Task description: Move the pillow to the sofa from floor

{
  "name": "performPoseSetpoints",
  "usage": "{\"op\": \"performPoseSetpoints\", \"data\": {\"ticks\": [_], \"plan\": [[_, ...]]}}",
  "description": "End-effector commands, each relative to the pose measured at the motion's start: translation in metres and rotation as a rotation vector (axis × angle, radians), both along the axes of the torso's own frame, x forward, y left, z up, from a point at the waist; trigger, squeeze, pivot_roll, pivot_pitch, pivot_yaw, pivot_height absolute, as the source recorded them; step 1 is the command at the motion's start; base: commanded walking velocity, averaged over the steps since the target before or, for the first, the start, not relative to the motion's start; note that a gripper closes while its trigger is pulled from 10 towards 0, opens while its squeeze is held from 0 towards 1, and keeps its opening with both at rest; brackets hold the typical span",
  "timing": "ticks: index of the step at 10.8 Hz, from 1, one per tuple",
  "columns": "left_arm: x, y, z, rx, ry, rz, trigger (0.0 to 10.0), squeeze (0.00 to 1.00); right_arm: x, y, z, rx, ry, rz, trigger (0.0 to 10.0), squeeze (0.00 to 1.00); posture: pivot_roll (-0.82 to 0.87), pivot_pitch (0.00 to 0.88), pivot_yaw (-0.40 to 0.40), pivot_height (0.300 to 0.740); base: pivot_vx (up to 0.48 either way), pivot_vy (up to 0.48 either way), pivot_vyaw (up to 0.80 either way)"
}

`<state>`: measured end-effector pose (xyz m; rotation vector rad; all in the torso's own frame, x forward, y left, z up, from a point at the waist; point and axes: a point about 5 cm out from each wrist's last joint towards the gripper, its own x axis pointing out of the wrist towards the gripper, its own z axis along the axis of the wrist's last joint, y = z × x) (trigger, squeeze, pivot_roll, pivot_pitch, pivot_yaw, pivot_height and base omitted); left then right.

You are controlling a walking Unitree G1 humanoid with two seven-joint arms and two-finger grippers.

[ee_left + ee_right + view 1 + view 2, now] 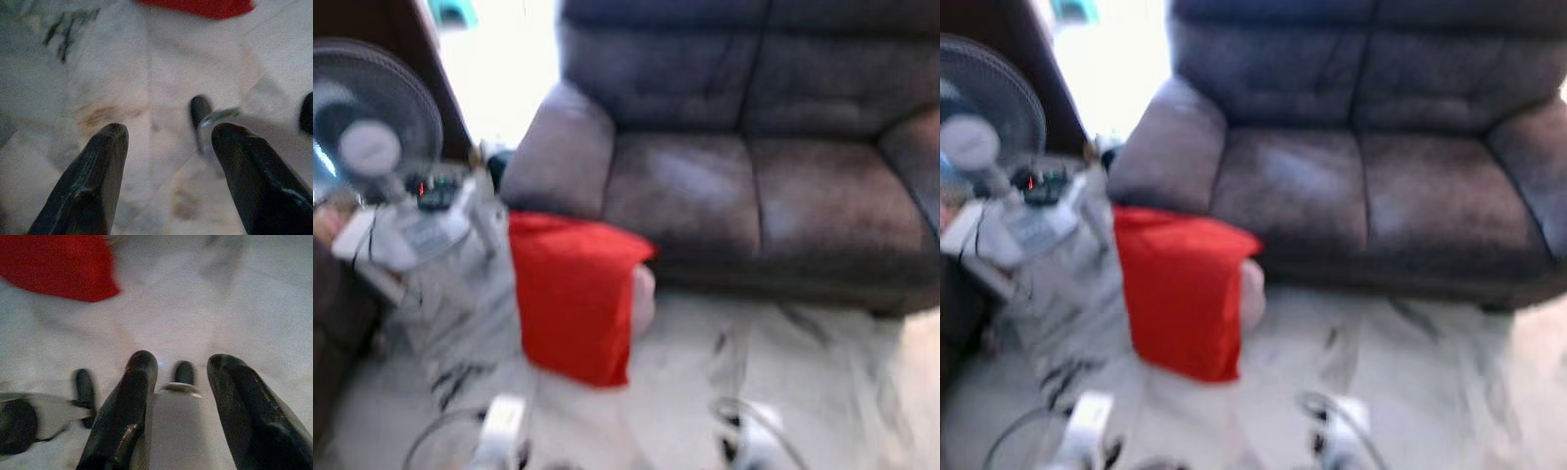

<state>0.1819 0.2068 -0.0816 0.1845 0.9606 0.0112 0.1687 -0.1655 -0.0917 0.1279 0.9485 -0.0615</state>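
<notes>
Nearest the robot, the left gripper (166, 142) and right gripper (181, 377) are hanging low over the marble floor (822, 382), fingers spread apart and gripping nothing. Ahead, the red pillow (573, 294) is lying on the floor, leaning against the sofa's (754, 186) front at its armrest. A fan (372, 127) is standing farther left.

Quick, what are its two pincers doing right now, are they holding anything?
Left pincer: open, holding nothing, above the floor.
Right pincer: open, holding nothing; the red pillow lies ahead.
</notes>
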Motion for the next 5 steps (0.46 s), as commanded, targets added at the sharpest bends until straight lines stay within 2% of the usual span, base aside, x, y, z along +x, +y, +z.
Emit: {"op": "performPoseSetpoints", "data": {"ticks": [1,5], "plan": [[-0.0033,-0.0034,-0.0023,-0.008,0.016,-0.005,10.0,0.0,-0.0064,-0.0078,-0.0022,-0.018,0.018,-0.013,10.0,0.0,0.03,0.097,0.017,0.74,0.0,0.352,0.0],[-0.0035,-0.0034,-0.0024,-0.007,0.017,-0.006,10.0,0.0,-0.0068,-0.0062,-0.0025,-0.016,0.021,-0.014,10.0,0.0,0.03,0.099,0.018,0.74,0.0,0.349,0.0]]}}
